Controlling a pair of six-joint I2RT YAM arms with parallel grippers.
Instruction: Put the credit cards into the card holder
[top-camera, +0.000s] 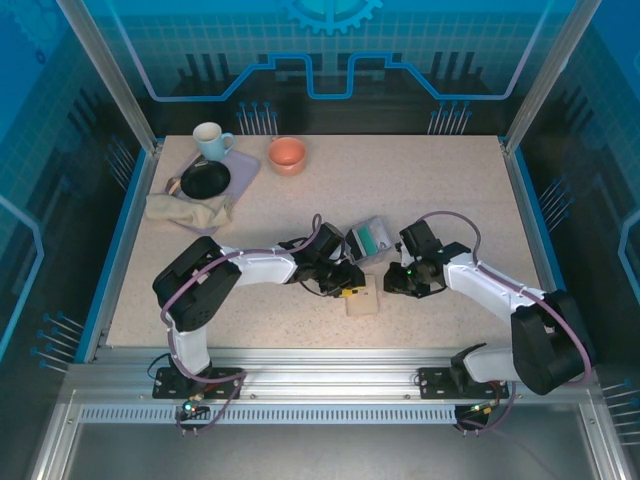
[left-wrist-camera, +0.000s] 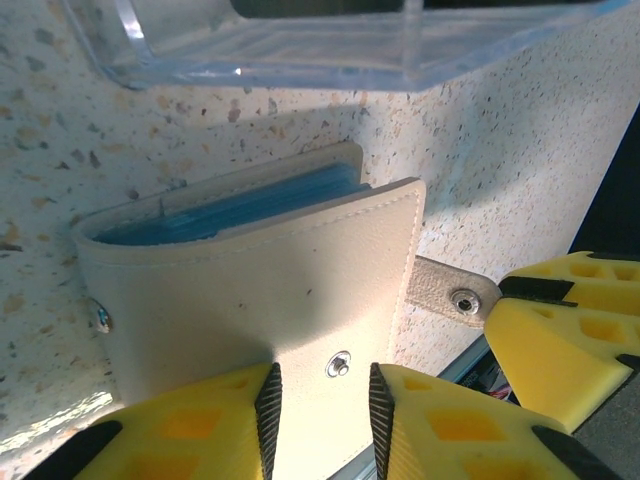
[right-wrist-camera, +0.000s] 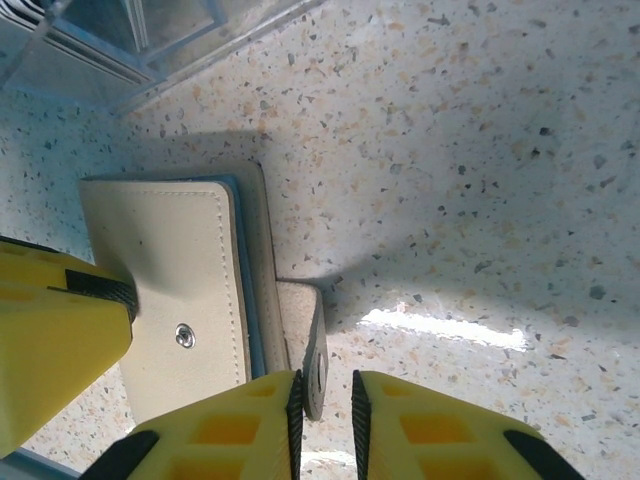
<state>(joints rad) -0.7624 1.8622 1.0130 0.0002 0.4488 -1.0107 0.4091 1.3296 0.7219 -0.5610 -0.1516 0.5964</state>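
I've got the card holder (top-camera: 362, 298) lying on the desk (top-camera: 450, 190) between my two claws: left claw (left-wrist-camera: 322, 410) on its left, right claw (right-wrist-camera: 325, 410) on its right. Blue sleeves (left-wrist-camera: 230, 208) sit inside it. The clear box (top-camera: 372, 238) lies just behind.

Item 1, top external: set above and behind my 2 arm bases, facing down and forward, distant.
Item 2, left wrist: close behind the left gripper (left-wrist-camera: 323, 395), looking past its tips.
Item 3, right wrist: close behind the right gripper (right-wrist-camera: 326, 400), likewise.
Shared by all 3: the card holder (top-camera: 362, 298) at both tips.
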